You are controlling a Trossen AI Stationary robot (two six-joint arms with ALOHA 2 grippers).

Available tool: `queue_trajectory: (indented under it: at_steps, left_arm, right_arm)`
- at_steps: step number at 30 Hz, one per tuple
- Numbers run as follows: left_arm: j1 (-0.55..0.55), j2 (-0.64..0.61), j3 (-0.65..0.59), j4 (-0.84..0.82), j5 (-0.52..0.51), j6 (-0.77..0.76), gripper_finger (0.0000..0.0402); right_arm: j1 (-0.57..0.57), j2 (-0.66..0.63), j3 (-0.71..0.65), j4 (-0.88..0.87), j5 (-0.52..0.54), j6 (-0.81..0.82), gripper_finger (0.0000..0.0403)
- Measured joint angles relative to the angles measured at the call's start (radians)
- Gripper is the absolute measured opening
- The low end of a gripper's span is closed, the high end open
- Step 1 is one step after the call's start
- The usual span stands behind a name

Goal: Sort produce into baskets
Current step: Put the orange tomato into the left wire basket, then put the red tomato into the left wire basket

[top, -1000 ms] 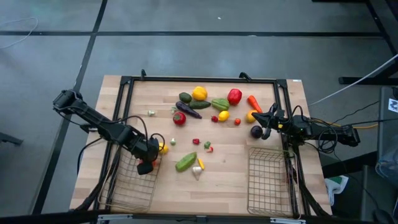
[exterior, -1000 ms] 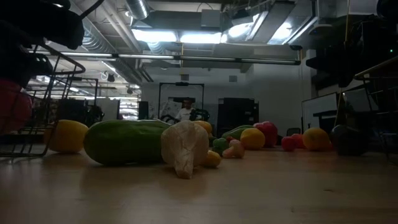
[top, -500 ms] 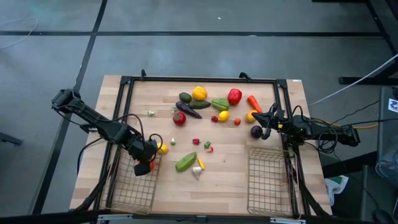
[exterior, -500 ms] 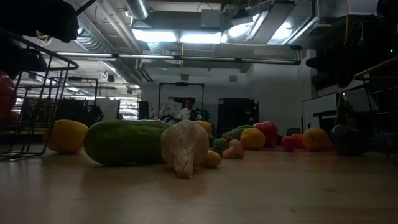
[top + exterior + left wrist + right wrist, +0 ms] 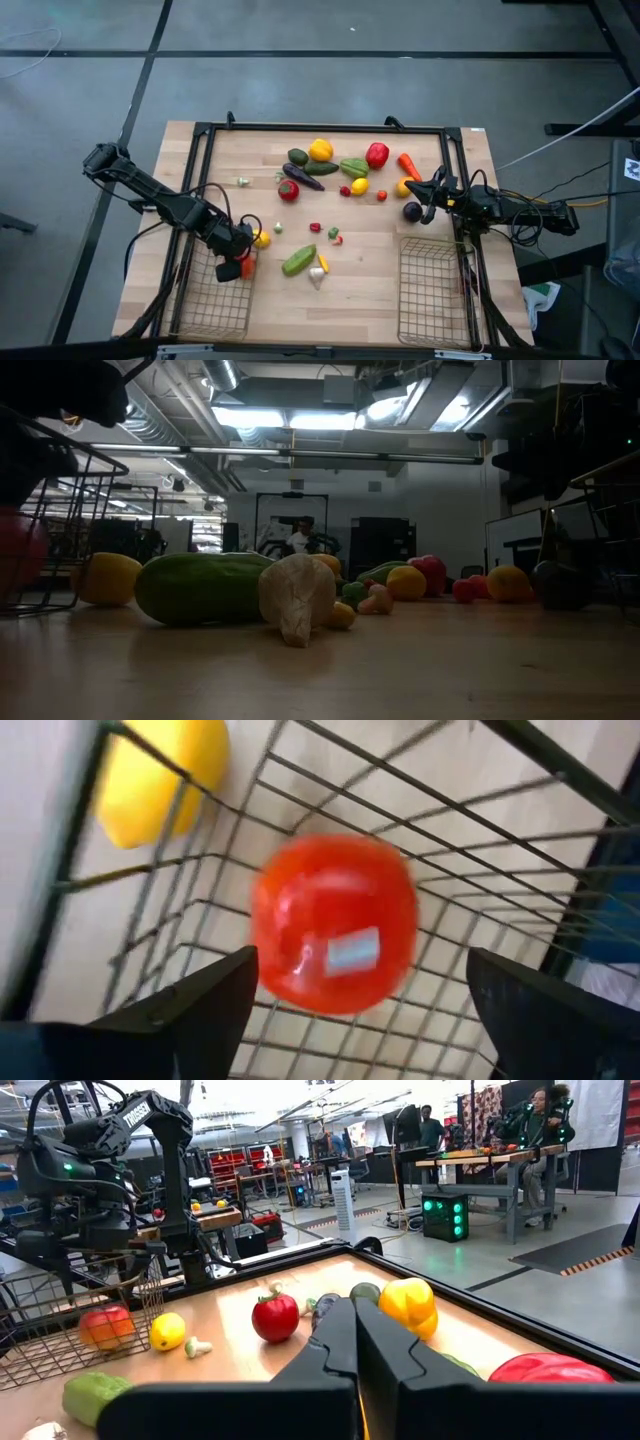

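Over left basket [image 5: 213, 292] | left gripper [image 5: 240, 262] jaws wide (red piece [image 5: 333, 937] free)

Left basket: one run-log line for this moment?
left end effector: open over left basket | red piece: released, in basket | right end effector: shut, idle by purple piece

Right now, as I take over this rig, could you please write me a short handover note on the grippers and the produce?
Left gripper: open over the left basket, fingers clear of a red piece seen inside the mesh.
Right gripper: shut, empty, waiting near the purple piece.
Done: that red piece looks delivered to the left basket.
Left: the right basket looks empty; a yellow piece lies just outside the left basket; green cucumber and the rest are spread mid-table.
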Motion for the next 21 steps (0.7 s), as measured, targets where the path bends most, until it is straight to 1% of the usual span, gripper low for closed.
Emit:
queue_trajectory:
  at_steps: [4, 8, 13, 16, 19, 21]
  left_arm:
    - [0.003, -0.006, 0.002, 0.013, 0.05, 0.008, 0.0369]
    - [0.003, -0.038, 0.001, 0.029, 0.073, -0.005, 0.0378]
    - [0.033, -0.133, 0.001, 0.124, 0.072, -0.031, 0.0381]
    - [0.07, -0.202, 0.001, 0.147, 0.07, -0.068, 0.0381]
    - [0.111, -0.263, 0.001, 0.193, 0.013, -0.095, 0.0381]
    - [0.135, -0.295, 0.001, 0.257, -0.075, -0.098, 0.0381]
  right_arm:
    - [0.0, 0.0, 0.0, 0.0, 0.0, 0.0, 0.0001]
    - [0.0, 0.0, 0.0, 0.0, 0.0, 0.0, 0.0001]
    - [0.0, 0.0, 0.0, 0.0, 0.0, 0.0, 0.0001]
    - [0.0, 0.0, 0.0, 0.0, 0.0, 0.0, 0.0001]
    - [0.0, 0.0, 0.0, 0.0, 0.0, 0.0, 0.0001]
    - [0.0, 0.0, 0.0, 0.0, 0.0, 0.0, 0.0001]
